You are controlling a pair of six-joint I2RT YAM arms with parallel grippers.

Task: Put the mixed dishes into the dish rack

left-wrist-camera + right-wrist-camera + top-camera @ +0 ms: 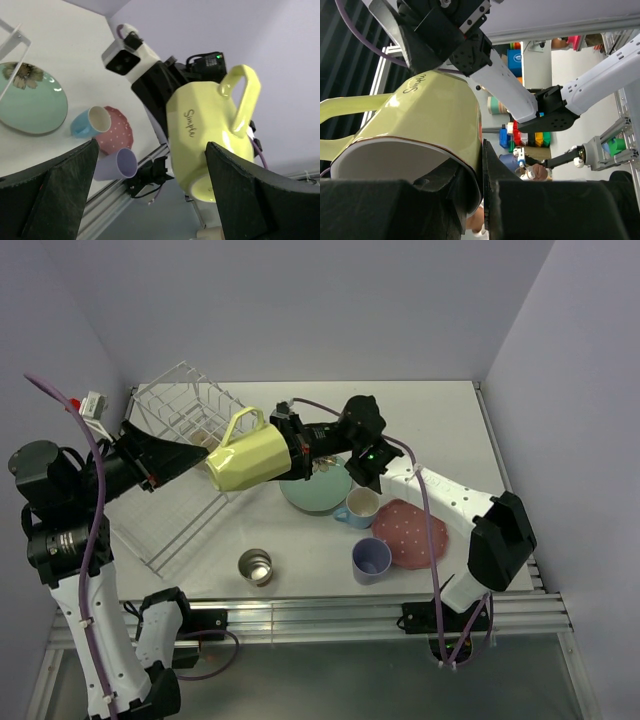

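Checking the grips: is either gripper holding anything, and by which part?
The right gripper pinches the yellow mug by its rim wall; the left gripper stands open around it, not gripping.

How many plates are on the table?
2. The green plate lies mid-table, partly under the right arm; the pink dotted plate lies to its right. More might be hidden.

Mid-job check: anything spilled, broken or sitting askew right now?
Nothing looks spilled or broken. The yellow mug lies on its side in mid-air, pinched by its rim in the right tool, just ahead of the open left tool. The dish rack sits skewed to the table edge.
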